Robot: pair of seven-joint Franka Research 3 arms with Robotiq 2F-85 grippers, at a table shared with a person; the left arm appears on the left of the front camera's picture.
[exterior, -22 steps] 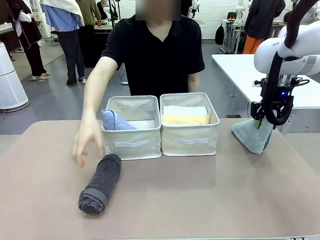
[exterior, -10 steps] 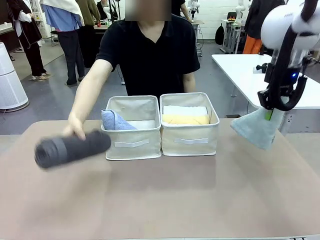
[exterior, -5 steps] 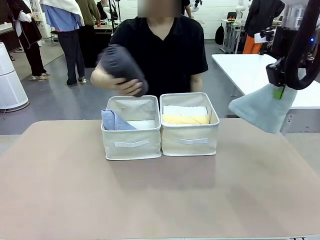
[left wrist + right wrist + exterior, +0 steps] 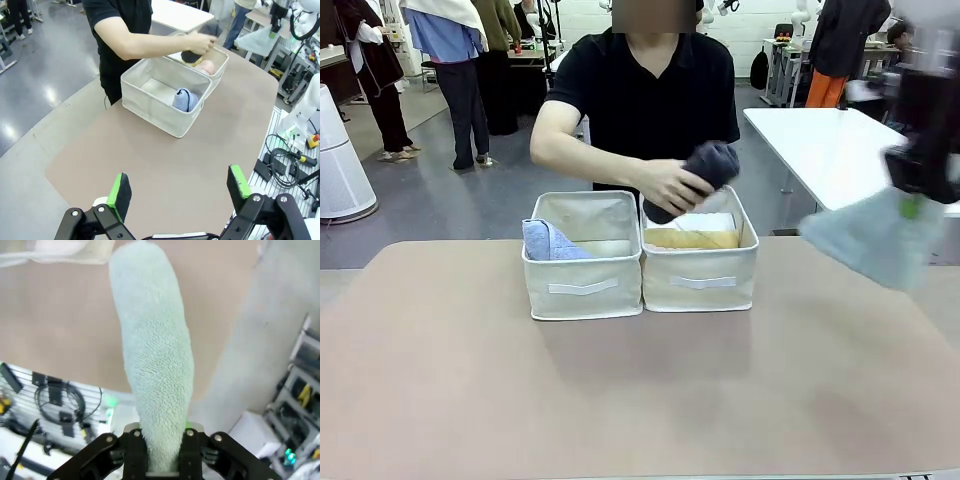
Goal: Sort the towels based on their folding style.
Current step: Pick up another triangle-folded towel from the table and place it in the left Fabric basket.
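High over the table's right edge, my right gripper (image 4: 916, 200) is shut on the pale grey-green cone towel (image 4: 878, 240), motion-blurred. The right wrist view shows that towel (image 4: 156, 365) running out from between the closed fingers of this gripper (image 4: 165, 442). The person's hand holds the dark grey rolled towel (image 4: 705, 172) over the right bin (image 4: 700, 285), which holds a yellow roll (image 4: 690, 239) and a white one (image 4: 712, 221). A lavender-blue towel (image 4: 552, 242) lies in the left bin (image 4: 582, 288). My left gripper (image 4: 179, 187) hangs open above the near table, holding nothing; a pink towel (image 4: 207, 66) shows in the farther bin.
Both cream bins stand side by side at the table's middle back. The person stands right behind them, one arm reaching over the bins. Cables and equipment (image 4: 285, 155) lie beyond the table's edge. A white table (image 4: 810, 140) stands at the back right.
The person picked the dark grey roll off the table's left side and carried it over to the right bin. My right gripper rose and drifted right with the pale cone towel.
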